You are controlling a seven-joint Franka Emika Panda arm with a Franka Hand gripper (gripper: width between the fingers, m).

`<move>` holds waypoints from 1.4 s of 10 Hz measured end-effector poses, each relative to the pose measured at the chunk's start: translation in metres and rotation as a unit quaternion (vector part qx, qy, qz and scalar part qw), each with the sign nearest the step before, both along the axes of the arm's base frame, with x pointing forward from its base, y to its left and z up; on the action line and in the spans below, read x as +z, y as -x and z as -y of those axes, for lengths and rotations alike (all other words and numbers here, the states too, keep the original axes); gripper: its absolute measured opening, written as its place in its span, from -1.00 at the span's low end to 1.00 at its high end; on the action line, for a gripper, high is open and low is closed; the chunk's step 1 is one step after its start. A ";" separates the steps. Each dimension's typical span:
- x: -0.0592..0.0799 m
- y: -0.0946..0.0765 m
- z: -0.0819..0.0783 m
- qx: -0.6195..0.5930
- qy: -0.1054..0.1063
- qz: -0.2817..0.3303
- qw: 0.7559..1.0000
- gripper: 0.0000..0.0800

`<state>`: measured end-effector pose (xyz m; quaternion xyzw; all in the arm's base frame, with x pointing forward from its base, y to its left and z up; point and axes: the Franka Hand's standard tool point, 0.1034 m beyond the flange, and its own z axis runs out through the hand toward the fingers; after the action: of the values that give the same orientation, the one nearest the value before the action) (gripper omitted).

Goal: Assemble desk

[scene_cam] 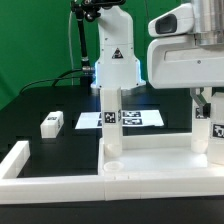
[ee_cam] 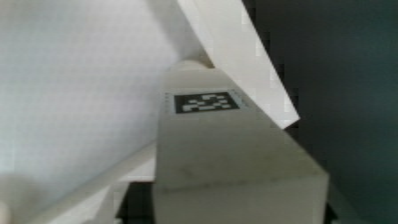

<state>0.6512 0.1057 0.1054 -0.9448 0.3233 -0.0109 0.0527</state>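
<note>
The white desk top (scene_cam: 150, 165) lies at the front, towards the exterior view's right. One square tagged leg (scene_cam: 112, 120) stands upright in its corner towards the exterior view's left. A second leg (scene_cam: 203, 130) stands upright at the corner towards the exterior view's right. My gripper (scene_cam: 205, 112) is down over this second leg. In the wrist view that leg (ee_cam: 214, 130), with its tag facing the camera, fills the gap between my dark fingers, which press on both its sides. My gripper (ee_cam: 231, 208) is shut on it. The desk top (ee_cam: 71, 100) shows beyond the leg.
A loose tagged leg (scene_cam: 52, 123) lies on the black table at the exterior view's left. The marker board (scene_cam: 138, 118) lies behind the desk top. A white L-shaped fence bar (scene_cam: 20, 160) runs along the front left. The robot's base (scene_cam: 115, 60) stands at the back.
</note>
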 end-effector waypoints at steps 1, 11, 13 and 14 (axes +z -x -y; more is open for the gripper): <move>0.000 0.000 0.008 -0.072 -0.002 -0.010 0.997 -0.24; -0.002 0.007 -0.005 -0.377 -0.045 -0.058 0.923 0.53; -0.001 0.009 -0.021 -0.269 -0.046 -0.042 0.961 0.61; -0.001 0.014 -0.027 -0.262 -0.036 -0.020 0.964 0.62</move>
<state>0.6374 0.1327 0.1048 -0.8246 0.5605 0.0059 0.0761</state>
